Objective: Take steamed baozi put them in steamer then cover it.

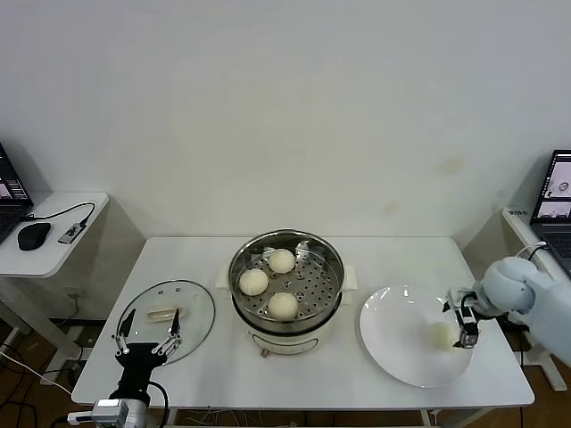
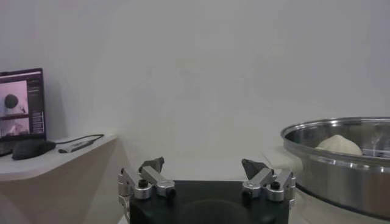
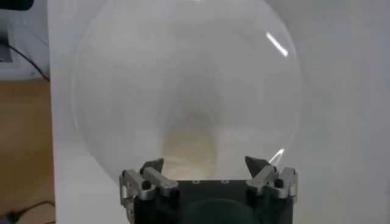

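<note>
The steel steamer (image 1: 285, 267) stands mid-table with three cream-white baozi (image 1: 282, 260) on its perforated tray; its wall and one bun show in the left wrist view (image 2: 341, 164). One baozi (image 1: 442, 335) lies on the white plate (image 1: 397, 343) at the right; it also shows in the right wrist view (image 3: 190, 148). My right gripper (image 1: 465, 321) is open, right beside that bun at the plate's right side, jaws wide (image 3: 206, 165). The glass cover (image 1: 166, 318) with its cream handle lies flat at the left. My left gripper (image 1: 145, 342) is open and empty, held level well above the table.
A side table at the left holds a mouse (image 1: 34, 235), a cable and a laptop edge. Another laptop (image 1: 553, 192) stands on a side table at the right. The table's front edge is close to my right gripper.
</note>
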Motion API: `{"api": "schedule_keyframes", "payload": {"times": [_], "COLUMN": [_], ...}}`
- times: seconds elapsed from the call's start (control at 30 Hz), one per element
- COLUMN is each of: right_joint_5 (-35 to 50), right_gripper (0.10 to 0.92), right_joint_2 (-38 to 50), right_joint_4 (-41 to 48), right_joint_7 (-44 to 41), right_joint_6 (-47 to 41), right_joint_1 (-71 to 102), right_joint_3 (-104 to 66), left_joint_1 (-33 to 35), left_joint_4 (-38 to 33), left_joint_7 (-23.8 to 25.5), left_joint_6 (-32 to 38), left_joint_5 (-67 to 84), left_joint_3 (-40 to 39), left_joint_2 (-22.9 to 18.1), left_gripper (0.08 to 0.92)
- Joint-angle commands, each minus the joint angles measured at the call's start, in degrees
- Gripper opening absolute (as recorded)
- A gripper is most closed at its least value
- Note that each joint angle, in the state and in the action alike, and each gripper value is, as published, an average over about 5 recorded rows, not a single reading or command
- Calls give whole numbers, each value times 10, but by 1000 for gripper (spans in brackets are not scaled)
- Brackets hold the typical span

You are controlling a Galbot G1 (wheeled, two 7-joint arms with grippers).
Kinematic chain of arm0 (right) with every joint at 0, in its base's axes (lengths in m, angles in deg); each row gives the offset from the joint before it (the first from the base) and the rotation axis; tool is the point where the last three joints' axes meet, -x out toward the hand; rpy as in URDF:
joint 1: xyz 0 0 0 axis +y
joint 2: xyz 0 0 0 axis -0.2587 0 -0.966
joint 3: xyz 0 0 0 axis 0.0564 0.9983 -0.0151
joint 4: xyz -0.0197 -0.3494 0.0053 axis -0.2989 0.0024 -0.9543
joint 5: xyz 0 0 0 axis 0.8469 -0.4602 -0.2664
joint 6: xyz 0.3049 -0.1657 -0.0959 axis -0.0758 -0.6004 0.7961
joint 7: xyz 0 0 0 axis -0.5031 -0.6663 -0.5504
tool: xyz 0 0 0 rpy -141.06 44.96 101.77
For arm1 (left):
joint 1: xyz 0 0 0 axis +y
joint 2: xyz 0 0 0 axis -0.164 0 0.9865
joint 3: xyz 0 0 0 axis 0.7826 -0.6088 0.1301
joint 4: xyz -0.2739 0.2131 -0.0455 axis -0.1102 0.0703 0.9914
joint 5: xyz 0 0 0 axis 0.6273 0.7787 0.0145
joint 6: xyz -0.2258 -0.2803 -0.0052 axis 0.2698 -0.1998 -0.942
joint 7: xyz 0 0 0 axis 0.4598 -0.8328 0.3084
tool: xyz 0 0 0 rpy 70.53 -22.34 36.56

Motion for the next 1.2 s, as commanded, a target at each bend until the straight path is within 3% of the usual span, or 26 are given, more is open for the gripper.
{"api": "schedule_keyframes", "payload": {"times": [0.03, 0.27, 0.83, 1.2], "right_joint_5": [-22, -24, -14, 90], "right_gripper": [823, 799, 590, 532], "right_joint_2": [-10, -21, -19, 14], "right_joint_4": [25, 33, 22, -27], "right_joint_7": [5, 13, 9, -3], "right_joint_6": [5, 3, 1, -26], "right_joint_1": [43, 42, 19, -203], "right_joint_3": [-31, -31, -19, 126], "left_joint_1": [0, 0, 3, -2], "left_joint_4": [0, -1, -11, -9], "left_joint_7": [0, 0, 0, -1], "left_joint_6": [0, 0, -1, -1], "left_joint_5": [0, 0, -5, -5], "left_joint_3": [0, 0, -3, -4], "left_joint_2": [0, 0, -2, 1], "left_gripper": [823, 823, 823, 823]}}
